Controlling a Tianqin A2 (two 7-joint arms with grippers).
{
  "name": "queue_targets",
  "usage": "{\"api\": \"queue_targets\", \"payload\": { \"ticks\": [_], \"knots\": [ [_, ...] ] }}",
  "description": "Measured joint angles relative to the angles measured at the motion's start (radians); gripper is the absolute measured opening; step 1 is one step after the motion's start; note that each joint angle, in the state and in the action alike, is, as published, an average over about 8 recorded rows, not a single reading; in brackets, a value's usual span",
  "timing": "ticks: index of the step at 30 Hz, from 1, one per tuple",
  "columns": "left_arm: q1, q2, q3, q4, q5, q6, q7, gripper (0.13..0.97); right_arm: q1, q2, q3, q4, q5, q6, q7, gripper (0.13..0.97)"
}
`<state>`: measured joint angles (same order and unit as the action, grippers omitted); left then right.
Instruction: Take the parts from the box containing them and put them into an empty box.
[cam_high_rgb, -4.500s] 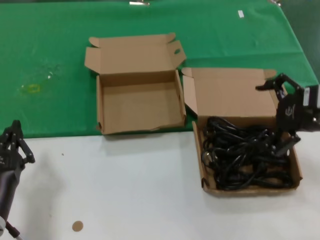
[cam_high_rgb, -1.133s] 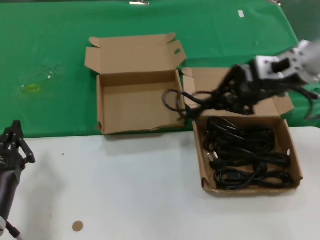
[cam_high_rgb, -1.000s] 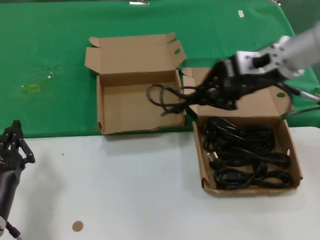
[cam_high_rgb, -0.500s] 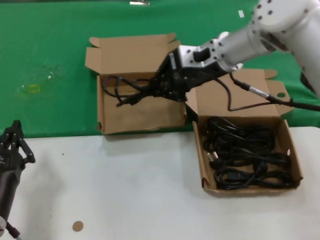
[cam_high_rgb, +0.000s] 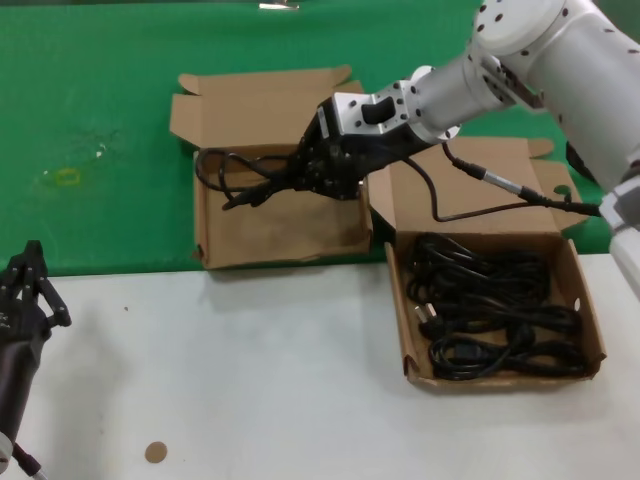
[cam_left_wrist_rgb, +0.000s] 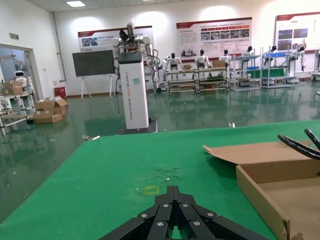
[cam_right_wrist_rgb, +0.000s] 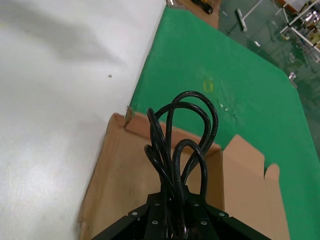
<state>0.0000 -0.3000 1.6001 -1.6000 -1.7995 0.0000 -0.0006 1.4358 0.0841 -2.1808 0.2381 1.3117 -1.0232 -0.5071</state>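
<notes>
Right gripper (cam_high_rgb: 318, 172): reaching across over the left-hand box, clamped on a bundle of looped black cable (cam_high_rgb: 245, 178) that hangs above that box's floor, toward its 9 o'clock wall.
Empty box (cam_high_rgb: 280, 225): at 12 o'clock on the bench, straddling the line between green and white; lid standing open at the back, oval hole in its right side flap; the floor under the held cable is bare cardboard.
Full box (cam_high_rgb: 592, 320): just beside the empty one at its 3 o'clock, lid up, with the remaining cables (cam_high_rgb: 490, 315) coiled inside in a black tangle.
In the way: the right arm (cam_high_rgb: 520, 60) crosses over the full box's raised lid and covers part of the empty box's back right corner; the arm's own thin lead (cam_high_rgb: 480, 205) sags across that lid.
Left gripper (cam_high_rgb: 25, 290): parked at 8 o'clock over the white part, well apart from both boxes; fingers drawn together.
Small things: a brown round spot (cam_high_rgb: 154, 452) at 7 o'clock; a yellowish smear (cam_high_rgb: 62, 177) on the green at 10 o'clock.
Bench (cam_high_rgb: 250, 380): white in front, green cloth (cam_high_rgb: 120, 60) behind.
Room: from the left wrist view, a big hall with a glossy floor, wall posters (cam_left_wrist_rgb: 214, 36), shelving and a white pillar (cam_left_wrist_rgb: 133, 90).
</notes>
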Motion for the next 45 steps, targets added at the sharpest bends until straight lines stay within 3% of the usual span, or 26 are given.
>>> {"api": "queue_targets", "payload": {
  "ticks": [20,29,45],
  "knots": [
    [0.000,0.000,0.000,0.000,0.000,0.000,0.000,0.144,0.039,-0.033,0.035,-0.128,0.006,0.055,-0.091,0.253],
    [0.000,0.000,0.000,0.000,0.000,0.000,0.000,0.144,0.033,-0.022,0.042,-0.096,0.007,0.050,-0.078,0.381],
    [0.000,0.000,0.000,0.000,0.000,0.000,0.000,0.157,-0.059,0.000,0.076,0.010,0.036,0.105,-0.032,0.754]
  ]
}}
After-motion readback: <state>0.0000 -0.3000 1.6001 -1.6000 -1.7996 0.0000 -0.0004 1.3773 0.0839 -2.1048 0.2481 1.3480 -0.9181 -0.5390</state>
